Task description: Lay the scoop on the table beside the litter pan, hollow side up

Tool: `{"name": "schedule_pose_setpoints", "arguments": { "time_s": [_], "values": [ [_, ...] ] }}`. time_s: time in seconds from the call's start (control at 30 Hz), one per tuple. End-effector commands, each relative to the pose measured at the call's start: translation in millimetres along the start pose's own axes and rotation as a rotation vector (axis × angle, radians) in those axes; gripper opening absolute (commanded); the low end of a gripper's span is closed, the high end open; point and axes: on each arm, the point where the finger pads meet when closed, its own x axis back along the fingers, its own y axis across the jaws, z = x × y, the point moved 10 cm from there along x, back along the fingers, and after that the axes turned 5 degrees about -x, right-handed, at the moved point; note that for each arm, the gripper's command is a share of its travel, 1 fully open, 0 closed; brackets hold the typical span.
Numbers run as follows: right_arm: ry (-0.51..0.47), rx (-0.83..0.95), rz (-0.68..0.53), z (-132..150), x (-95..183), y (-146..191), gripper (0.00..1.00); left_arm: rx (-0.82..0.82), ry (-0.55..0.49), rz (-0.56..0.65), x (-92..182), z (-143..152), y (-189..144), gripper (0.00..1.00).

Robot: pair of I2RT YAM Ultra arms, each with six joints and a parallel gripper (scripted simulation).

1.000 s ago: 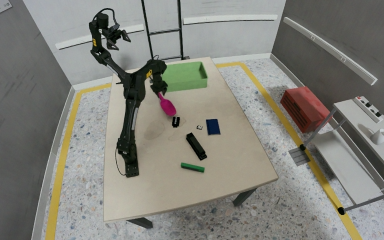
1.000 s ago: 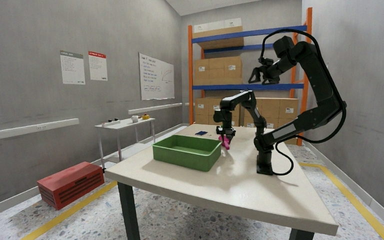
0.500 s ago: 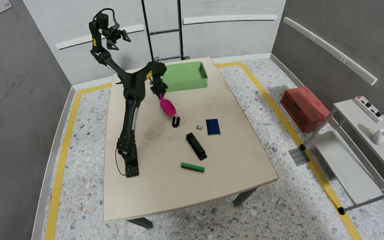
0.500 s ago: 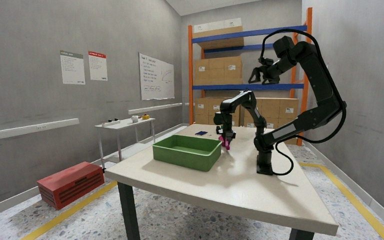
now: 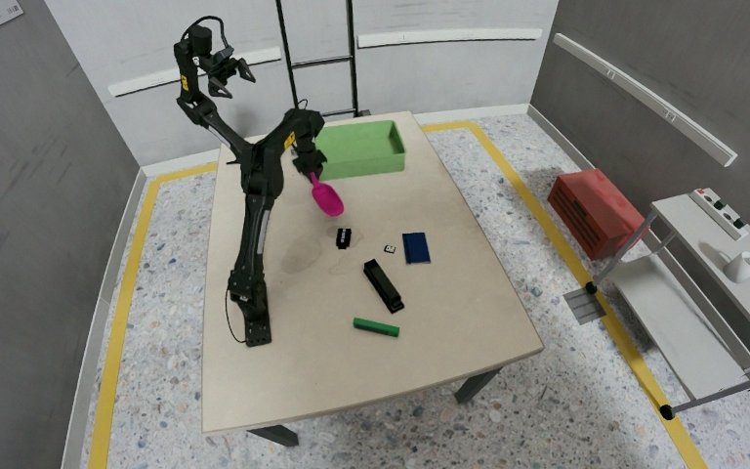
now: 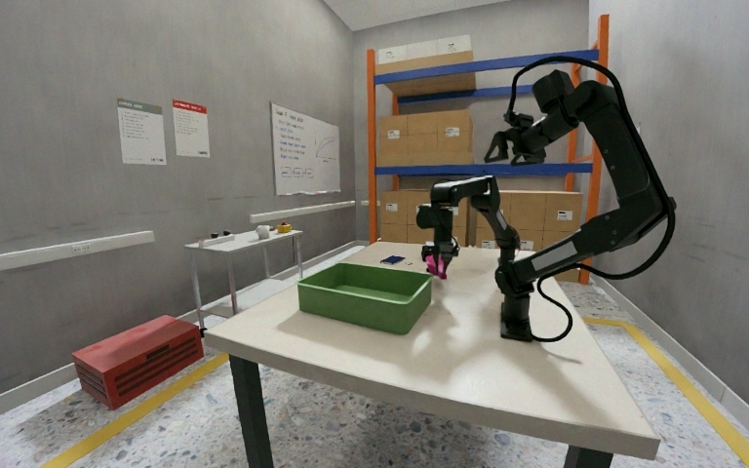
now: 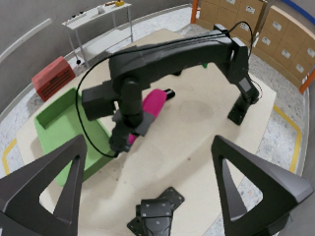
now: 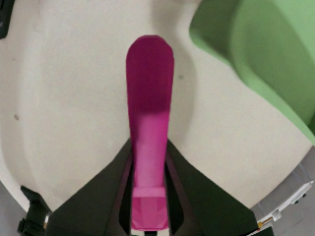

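R gripper [image 5: 313, 174] [image 6: 440, 272] [image 7: 129, 143] [image 8: 150, 164]: closed on scoop [image 5: 327, 199] [image 6: 434, 265] [image 7: 155, 102] [image 8: 150, 93], handle between fingers; bowl extends out from hand, away from litter pan [image 5: 364, 166] [image 6: 353, 310] [image 7: 96, 168] [image 8: 268, 95]. Scoop near pan, outside it. L gripper [image 5: 242, 87] [image 6: 500, 161] [image 7: 149, 143]: open, well apart from scoop.

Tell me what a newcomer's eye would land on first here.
Most likely the bright pink scoop, its handle between the fingers of the right gripper, near the middle of the pale table. Next, probably, the big green litter pan beside it, and the left arm, raised high with its gripper open.
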Motion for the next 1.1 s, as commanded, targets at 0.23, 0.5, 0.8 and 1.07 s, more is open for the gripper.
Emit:
{"name": "schedule_pose_setpoints", "arguments": {
  "time_s": [0.23,0.5,0.8,1.07],
  "values": [
    [0.008,-0.004,-0.01,1.8,15.0,8.8,0.15,-0.001,0.018,0.005,0.3,4.3,-1.0,1.0],
    [-0.008,-0.008,0.001,0.8,15.1,18.6,0.15,-0.001,0.018,0.005,0.3,4.3,-1.0,1.0],
    [-0.008,-0.011,0.0,2.5,15.2,34.6,0.15,-0.001,0.018,0.005,0.3,4.3,-1.0,1.0],
    [-0.006,-0.012,-0.003,4.9,15.3,55.5,0.15,-0.001,0.018,0.005,0.3,4.3,-1.0,1.0]
  ]
}}
